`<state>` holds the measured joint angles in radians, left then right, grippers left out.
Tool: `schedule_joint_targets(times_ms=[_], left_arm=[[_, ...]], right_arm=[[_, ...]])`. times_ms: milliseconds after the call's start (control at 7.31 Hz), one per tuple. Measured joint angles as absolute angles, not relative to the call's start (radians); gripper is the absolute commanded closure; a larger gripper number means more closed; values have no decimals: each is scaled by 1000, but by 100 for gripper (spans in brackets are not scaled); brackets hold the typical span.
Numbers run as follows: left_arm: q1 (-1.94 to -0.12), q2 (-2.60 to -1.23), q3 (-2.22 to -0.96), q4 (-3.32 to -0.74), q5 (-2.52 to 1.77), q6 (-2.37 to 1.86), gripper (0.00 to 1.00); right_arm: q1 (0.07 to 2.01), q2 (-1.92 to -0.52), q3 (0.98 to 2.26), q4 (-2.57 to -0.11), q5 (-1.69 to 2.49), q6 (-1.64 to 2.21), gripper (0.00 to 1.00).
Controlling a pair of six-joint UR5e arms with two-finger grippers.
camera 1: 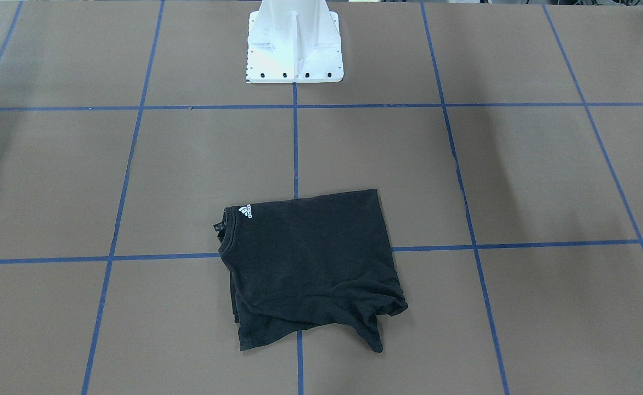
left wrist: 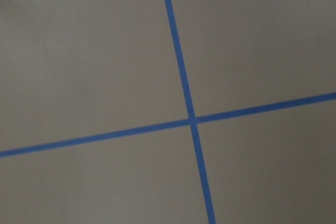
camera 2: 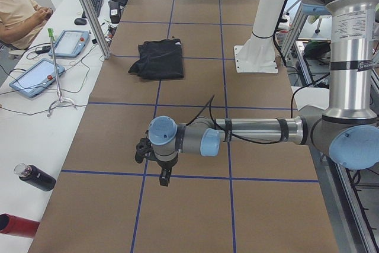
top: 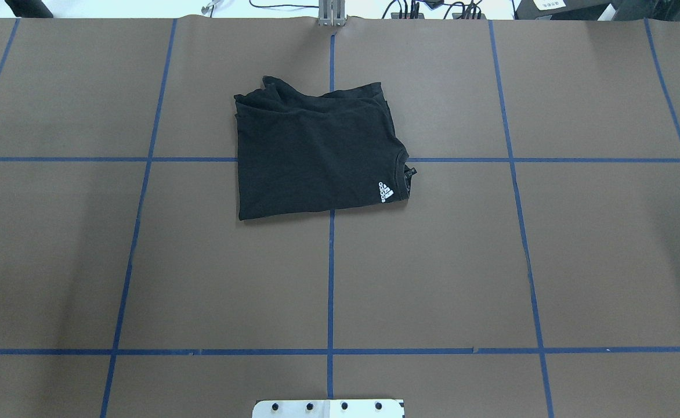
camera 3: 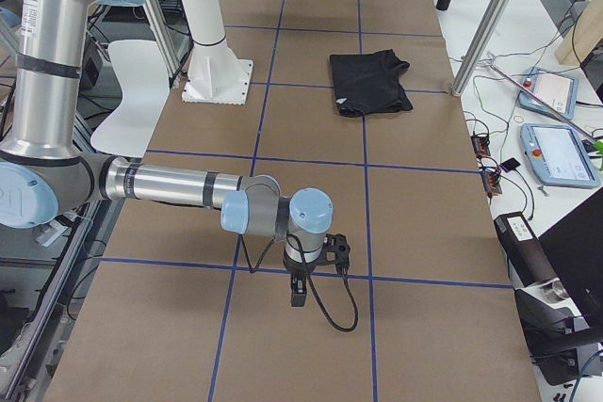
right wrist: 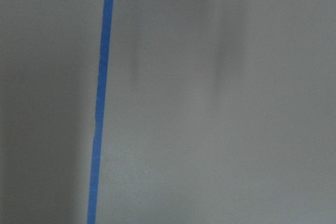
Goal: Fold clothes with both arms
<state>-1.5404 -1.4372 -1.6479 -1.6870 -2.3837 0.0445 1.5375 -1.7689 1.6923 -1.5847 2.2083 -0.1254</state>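
Seemingly finished: the shirt (top: 317, 154) lies folded toward the table's (top: 114, 261) far edge. The left claw (camera 2: 164, 177) and right claw (camera 3: 298, 294) hang well away, likely parked clear; both are empty, though I cannot tell whether they are open.

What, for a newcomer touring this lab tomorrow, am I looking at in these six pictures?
A robot with two jointed metal arms stands on a white pedestal at a brown table marked with blue tape. Two pictures look down on the table, one from behind the robot and one facing it. Two are taken from the table's ends: one shows the left arm near, the other the right arm. The last two come from cameras on the wrists and show only bare table. A folded black T-shirt lies alone on the table, far from both arms. Neither arm holds anything. Whether their jaws are open cannot be told.
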Motion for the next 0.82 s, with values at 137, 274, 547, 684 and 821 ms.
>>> schedule_joint_targets(times_ms=[137, 274, 547, 684, 821], left_arm=[[-1542, -1423, -1683, -1654, -2388, 47, 0], [-1542, -1417, -1716, -1619, -2386, 51, 0], [-1543, -1421, -1746, -1590, -2371, 52, 0], [-1543, -1426, -1749, -1589, -2362, 45, 0], [-1543, -1429, -1751, -1589, -2357, 39, 0]], right_arm=[[1537, -1764, 1693, -1583, 2209, -124, 0], [1537, -1761, 1694, -1582, 2210, -123, 0], [1537, -1759, 1695, -1577, 2211, -122, 0], [1537, -1759, 1695, -1574, 2212, -121, 0], [1537, -1758, 1695, -1572, 2212, -122, 0]])
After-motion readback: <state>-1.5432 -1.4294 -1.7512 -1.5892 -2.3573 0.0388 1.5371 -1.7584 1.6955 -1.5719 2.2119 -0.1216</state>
